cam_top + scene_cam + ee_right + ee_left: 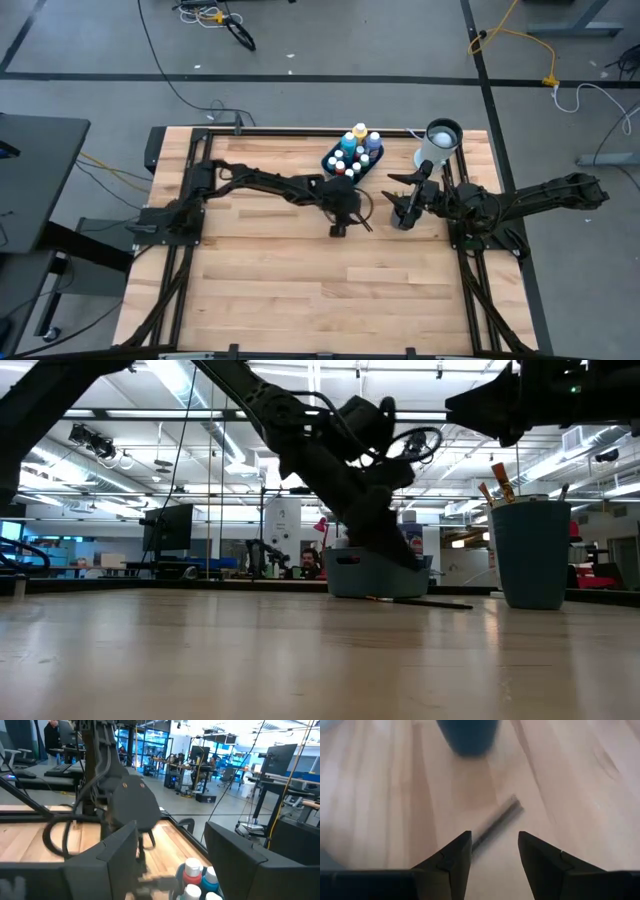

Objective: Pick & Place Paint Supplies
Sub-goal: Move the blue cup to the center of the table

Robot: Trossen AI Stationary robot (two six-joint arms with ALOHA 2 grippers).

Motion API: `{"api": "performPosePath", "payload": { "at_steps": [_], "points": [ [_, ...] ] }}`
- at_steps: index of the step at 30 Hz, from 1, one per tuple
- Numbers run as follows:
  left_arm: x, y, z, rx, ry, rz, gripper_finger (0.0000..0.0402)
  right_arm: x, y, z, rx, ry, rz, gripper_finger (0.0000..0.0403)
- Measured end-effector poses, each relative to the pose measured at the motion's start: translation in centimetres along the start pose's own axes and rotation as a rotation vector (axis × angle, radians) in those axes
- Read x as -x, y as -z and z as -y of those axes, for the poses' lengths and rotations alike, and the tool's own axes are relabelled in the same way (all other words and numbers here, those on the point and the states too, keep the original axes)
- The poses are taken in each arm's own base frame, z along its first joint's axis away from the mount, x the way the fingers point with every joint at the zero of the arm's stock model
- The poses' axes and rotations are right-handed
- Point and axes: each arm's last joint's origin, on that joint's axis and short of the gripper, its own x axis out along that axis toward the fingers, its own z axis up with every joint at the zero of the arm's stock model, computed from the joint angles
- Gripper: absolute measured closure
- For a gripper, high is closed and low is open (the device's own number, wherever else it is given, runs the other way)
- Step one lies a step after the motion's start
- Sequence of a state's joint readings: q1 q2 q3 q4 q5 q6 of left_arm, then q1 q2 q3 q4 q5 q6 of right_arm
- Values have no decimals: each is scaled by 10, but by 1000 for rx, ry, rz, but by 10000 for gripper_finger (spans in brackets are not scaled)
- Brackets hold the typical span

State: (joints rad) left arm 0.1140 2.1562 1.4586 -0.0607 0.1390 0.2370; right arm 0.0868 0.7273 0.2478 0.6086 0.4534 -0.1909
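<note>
Dark, thin brush (pixel 496 822) lies flat on the wooden table (pixel 300 290), just in front of the blue tray (pixel 330 160); left gripper (pixel 338 230) hovers over it, jaws parted, empty; right gripper (pixel 402 218), beside the tray, stands wide, empty; small bottles (pixel 355 147) with white caps fill the tray

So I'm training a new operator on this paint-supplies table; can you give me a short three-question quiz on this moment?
1. True or false: the left gripper has its fingers apart above a brush lying on the table.
2. Where are the paint bottles? A) scattered over the table B) together in a blue tray C) inside the white cup
3. Fill in: the right gripper is ____ and holds nothing.

Key: 1 true; 2 B; 3 open.
</note>
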Motion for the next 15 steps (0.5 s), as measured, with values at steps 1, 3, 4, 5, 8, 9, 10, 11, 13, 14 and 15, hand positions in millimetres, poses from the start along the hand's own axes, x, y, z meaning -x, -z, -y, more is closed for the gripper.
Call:
{"api": "performPosePath", "payload": {
  "at_steps": [1,3,4,5,8,9,10,11,13,14,15],
  "points": [
    [-2,-2,-3,-5,-9,17,229,0,0,0,0,0,0,169],
    [-2,2,-5,-3,-9,-10,229,0,0,0,1,0,-2,169],
    [-2,-1,-6,-9,-14,7,229,0,0,0,1,-1,-3,169],
    [0,-2,-8,-22,-17,14,229,0,1,0,1,-1,-5,169],
    [1,-1,-13,-21,-15,21,229,0,1,0,-1,-1,-4,169],
    [1,-1,-15,-12,-5,31,229,0,0,0,-1,-1,-3,169],
    [1,-1,-18,-2,7,47,229,0,0,0,-3,0,0,169],
    [1,-2,-20,12,20,61,229,0,0,0,-4,0,2,169],
    [-5,0,-21,13,38,85,229,0,0,0,-4,0,2,169],
    [-6,2,-21,1,44,78,229,0,0,0,-4,0,3,169],
    [-7,3,-21,3,55,80,229,0,0,0,-5,0,4,169]
  ]
}}
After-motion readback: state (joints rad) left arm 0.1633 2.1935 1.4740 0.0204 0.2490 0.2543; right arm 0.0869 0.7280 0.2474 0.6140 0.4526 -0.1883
